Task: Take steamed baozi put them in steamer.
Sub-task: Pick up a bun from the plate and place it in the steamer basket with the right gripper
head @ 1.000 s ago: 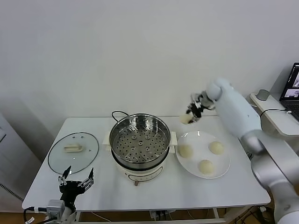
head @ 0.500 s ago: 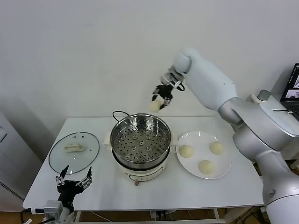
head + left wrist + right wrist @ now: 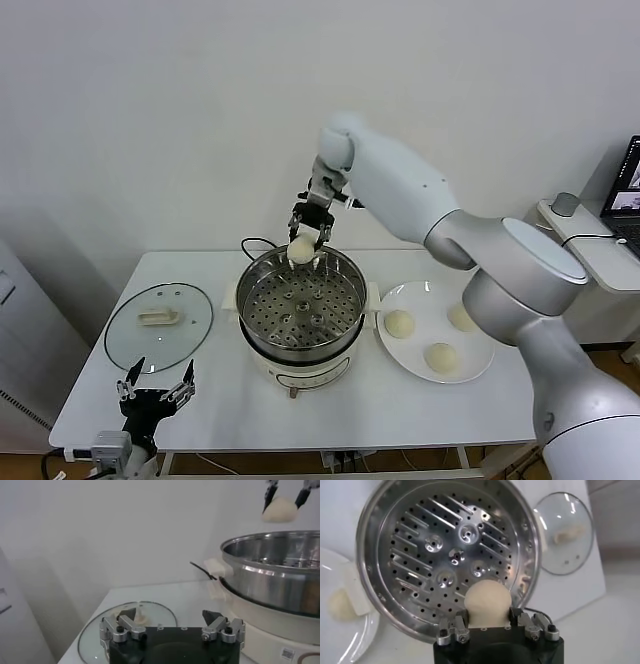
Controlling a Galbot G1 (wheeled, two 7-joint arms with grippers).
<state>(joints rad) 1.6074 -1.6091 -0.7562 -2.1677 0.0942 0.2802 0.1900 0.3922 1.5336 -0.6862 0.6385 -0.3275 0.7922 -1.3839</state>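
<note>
Clenched on one baozi (image 3: pixel 301 249), my right gripper (image 3: pixel 310 231) hangs over the far rim of the steamer (image 3: pixel 300 300) at frame centre. Three more buns (image 3: pixel 399 323) sit on the white plate (image 3: pixel 480 358) at right. My left gripper (image 3: pixel 157 392), lower left, stands spread wide beside the glass lid (image 3: pixel 158 325).

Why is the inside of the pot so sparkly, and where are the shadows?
In the right wrist view, the steamer tray's metal mirrors the room light in bright streaks behind the baozi that the right gripper holds. In the head view, the steamer casts only a soft shadow on the table.
</note>
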